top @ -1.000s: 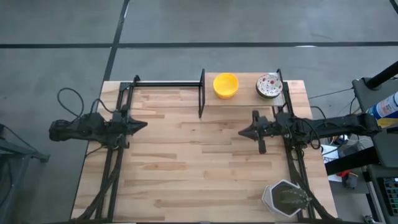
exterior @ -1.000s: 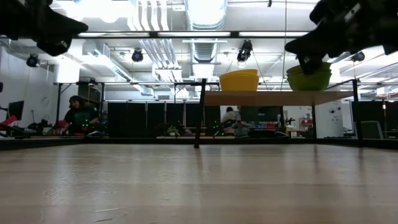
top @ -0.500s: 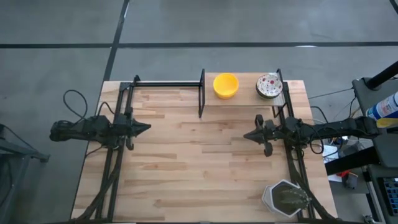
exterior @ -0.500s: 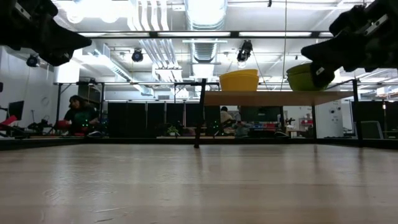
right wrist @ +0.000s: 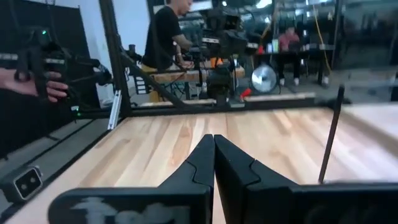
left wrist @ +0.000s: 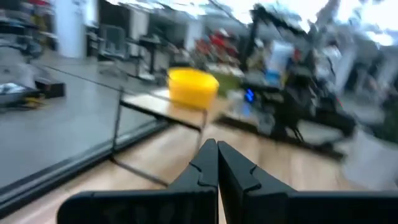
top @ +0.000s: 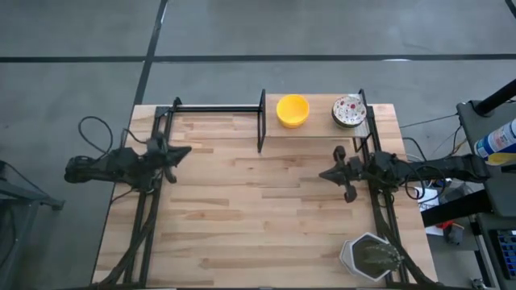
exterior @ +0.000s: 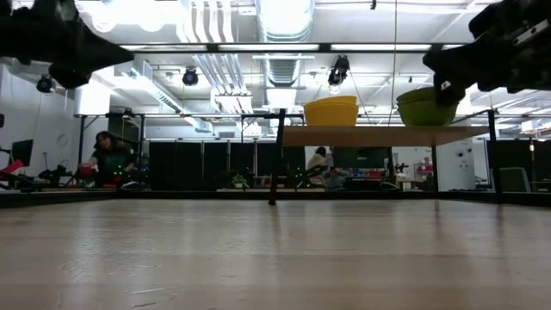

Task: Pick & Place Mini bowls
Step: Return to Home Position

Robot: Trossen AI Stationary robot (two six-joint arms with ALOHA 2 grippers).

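Two mini bowls stand on their bases on a raised wooden shelf (top: 319, 126) at the table's far edge. One is plain yellow (top: 293, 110) (exterior: 331, 112) (left wrist: 192, 87). The other is white with speckles inside (top: 349, 111); its outside looks green in the low view (exterior: 426, 107). The other bowls are out of view. My left gripper (top: 187, 151) (left wrist: 212, 147) hovers shut over the table's left side, pointing toward the shelf. My right gripper (top: 322, 174) (right wrist: 213, 139) hovers shut over the right side, near of the shelf, pointing left.
A grey-white hexagonal container (top: 370, 256) sits at the near right corner. A black metal frame (top: 261, 121) carries the shelf and runs along the far left edge (top: 216, 108). Bare wooden tabletop (top: 250, 209) lies between the arms. People work in the room behind.
My left gripper has swung its tip toward the table's far edge, toward the yellow bowl. My right gripper has drawn back a little toward the table's right edge. Both bowls have stayed in place.
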